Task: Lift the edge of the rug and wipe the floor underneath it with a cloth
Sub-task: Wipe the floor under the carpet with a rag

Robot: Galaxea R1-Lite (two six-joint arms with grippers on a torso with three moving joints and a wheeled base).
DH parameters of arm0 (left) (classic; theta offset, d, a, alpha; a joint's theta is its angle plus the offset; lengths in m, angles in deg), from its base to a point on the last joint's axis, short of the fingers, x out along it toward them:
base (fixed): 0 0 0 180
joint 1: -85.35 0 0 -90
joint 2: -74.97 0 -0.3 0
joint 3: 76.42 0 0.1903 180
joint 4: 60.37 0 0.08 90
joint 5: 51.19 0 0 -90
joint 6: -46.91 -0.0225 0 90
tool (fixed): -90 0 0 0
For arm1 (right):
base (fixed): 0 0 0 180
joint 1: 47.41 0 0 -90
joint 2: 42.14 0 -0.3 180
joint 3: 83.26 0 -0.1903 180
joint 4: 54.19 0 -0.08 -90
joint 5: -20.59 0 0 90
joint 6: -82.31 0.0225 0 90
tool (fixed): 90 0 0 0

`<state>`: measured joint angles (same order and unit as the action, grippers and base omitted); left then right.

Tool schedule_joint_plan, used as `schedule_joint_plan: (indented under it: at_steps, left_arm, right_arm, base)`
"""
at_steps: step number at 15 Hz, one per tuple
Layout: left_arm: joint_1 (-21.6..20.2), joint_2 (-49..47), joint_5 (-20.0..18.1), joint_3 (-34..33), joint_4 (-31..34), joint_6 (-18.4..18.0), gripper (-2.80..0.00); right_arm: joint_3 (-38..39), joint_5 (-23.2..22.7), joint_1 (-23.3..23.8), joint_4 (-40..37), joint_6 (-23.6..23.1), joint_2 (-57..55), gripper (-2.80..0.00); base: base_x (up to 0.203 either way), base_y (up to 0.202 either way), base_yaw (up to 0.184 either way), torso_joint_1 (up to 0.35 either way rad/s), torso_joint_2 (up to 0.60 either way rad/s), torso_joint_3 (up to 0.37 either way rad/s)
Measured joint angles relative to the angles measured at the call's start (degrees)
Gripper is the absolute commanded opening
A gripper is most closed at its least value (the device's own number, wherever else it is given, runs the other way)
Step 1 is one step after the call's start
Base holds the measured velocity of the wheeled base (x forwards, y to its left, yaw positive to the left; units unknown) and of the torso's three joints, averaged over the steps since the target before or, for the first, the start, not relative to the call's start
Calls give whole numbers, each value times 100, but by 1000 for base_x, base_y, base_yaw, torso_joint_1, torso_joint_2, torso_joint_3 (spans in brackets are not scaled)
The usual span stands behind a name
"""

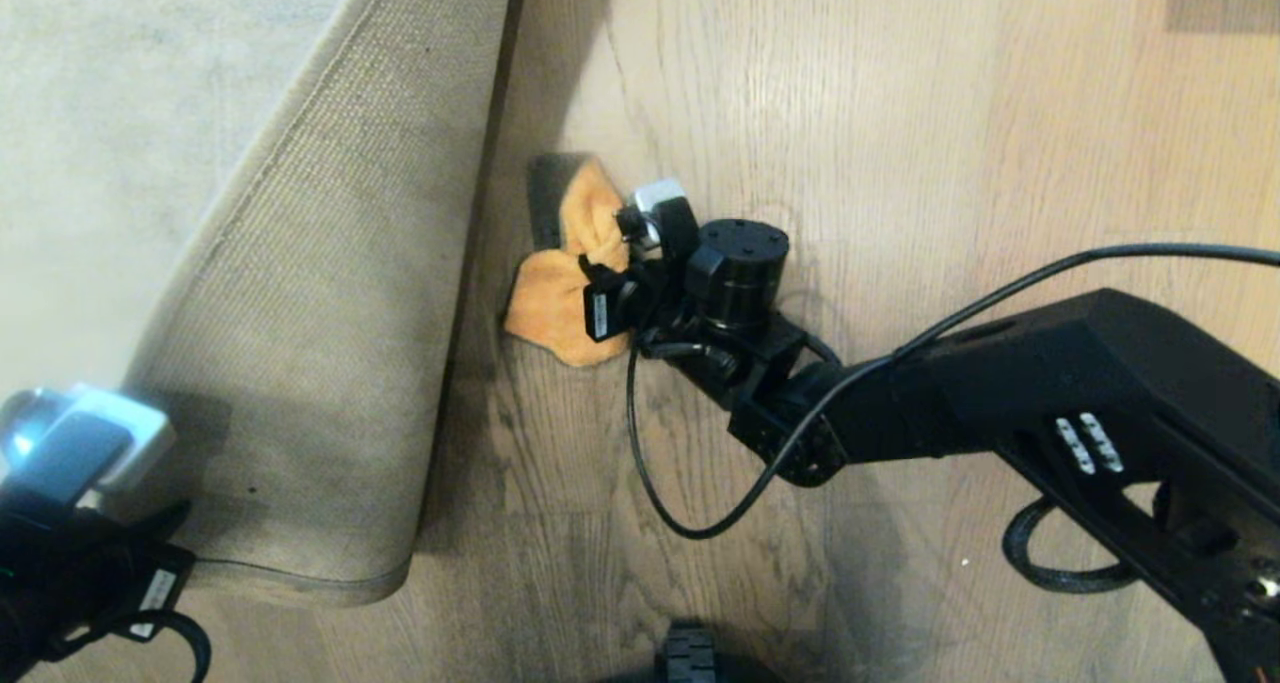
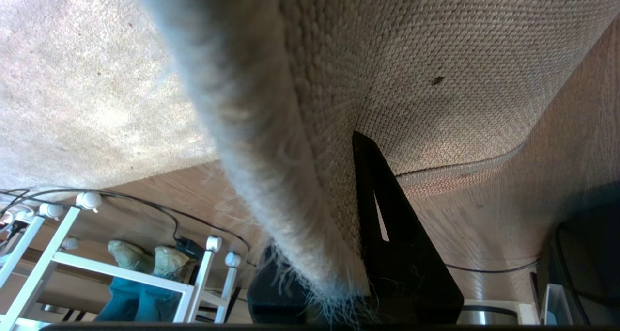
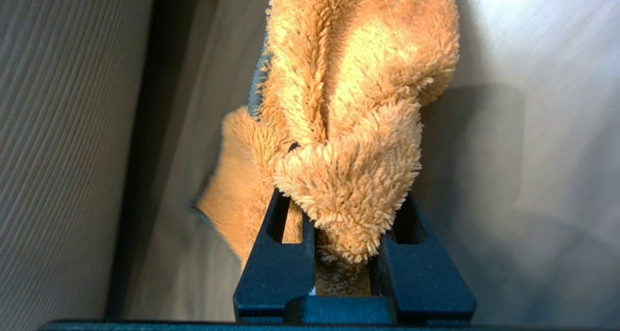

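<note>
The left gripper (image 2: 339, 253) pinches the rug edge (image 1: 330, 263) between its jaws, holding it folded back with the tan woven backing up. Just beside the fold, the right gripper (image 3: 339, 253) has its jaws clamped on the orange cloth (image 1: 560, 283), which lies on the wood-grain floor (image 1: 900, 163).

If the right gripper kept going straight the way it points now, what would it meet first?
Most likely the folded-back rug edge: the right gripper, shut on the cloth, points across the floor toward it, though depth is unclear.
</note>
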<state>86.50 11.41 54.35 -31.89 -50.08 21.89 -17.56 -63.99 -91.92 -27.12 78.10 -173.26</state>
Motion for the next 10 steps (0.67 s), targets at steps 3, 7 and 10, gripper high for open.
schedule_joint_plan:
  at_steps: [3,7,10]
  left_arm:
    - [0,6,0,0,2,2,-280]
    - [0,11,0,0,0,2,-280]
    - [0,13,0,2,-1,2,-280]
  right_arm:
    - [-503,5,123,-294,-11,8,-280]
    - [-986,5,354,-581,-30,72,-280]
    - [-1022,13,451,-606,-33,160,-280]
  base:
    - [0,0,0,0,0,0]
    - [0,0,0,0,0,0]
    - [0,0,0,0,0,0]
